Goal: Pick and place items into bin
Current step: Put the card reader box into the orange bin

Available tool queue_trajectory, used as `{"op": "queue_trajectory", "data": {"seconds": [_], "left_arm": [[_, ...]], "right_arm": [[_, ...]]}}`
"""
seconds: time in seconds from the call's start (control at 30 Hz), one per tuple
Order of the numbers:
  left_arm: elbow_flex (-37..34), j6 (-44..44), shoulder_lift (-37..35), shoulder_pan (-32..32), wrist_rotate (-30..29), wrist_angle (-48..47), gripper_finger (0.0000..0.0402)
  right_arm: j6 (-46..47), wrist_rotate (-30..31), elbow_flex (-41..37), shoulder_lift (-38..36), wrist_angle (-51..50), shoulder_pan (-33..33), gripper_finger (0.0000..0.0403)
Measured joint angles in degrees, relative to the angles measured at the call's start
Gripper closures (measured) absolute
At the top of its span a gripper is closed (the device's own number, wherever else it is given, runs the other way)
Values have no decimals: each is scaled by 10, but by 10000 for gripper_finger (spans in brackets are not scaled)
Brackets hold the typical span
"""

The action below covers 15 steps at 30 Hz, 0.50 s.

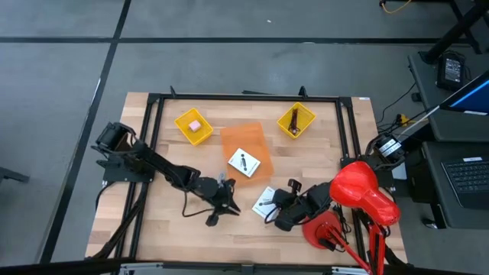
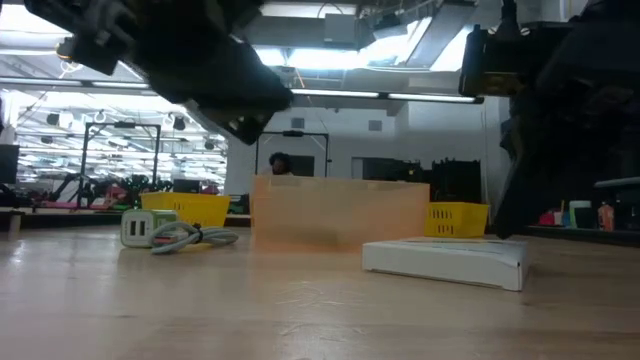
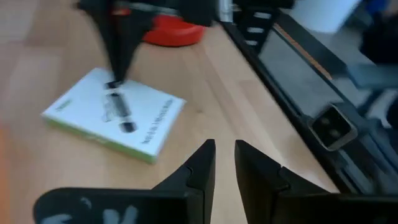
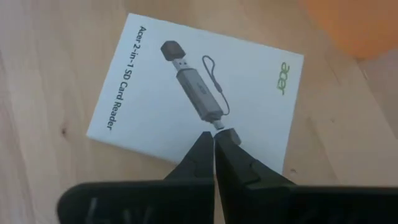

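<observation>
Right gripper (image 4: 214, 138) pinching shut, tips hovering over white card reader box (image 4: 186, 87) at lower middle. Left gripper (image 3: 224, 155) hanging slightly open, holding nothing.

One card (image 1: 244, 163) in the middle bin (image 1: 243, 141), another (image 1: 265, 202) on the desk (image 1: 168, 229) under my right pincer (image 1: 280, 205).

The wooden counter (image 1: 168, 221) carries two yellow baskets (image 1: 194, 126) near its far edge, an orange bin (image 1: 243, 142) between them, a white box (image 1: 267, 202) lying flat just beside the bin, and a red base (image 1: 321, 229) near the right corner.
</observation>
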Motion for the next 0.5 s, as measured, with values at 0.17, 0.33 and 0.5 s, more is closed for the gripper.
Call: {"op": "queue_trajectory", "data": {"seconds": [0.17,0.33,0.5], "left_arm": [[0,22,0,-10,-5,-1,355],[0,26,0,-10,-24,-1,361],[0,47,0,-10,-29,-2,367]], "right_arm": [[1,25,0,0,0,0,403],[-11,30,-2,0,-1,-4,403],[-47,30,-18,0,11,-10,403]]}}
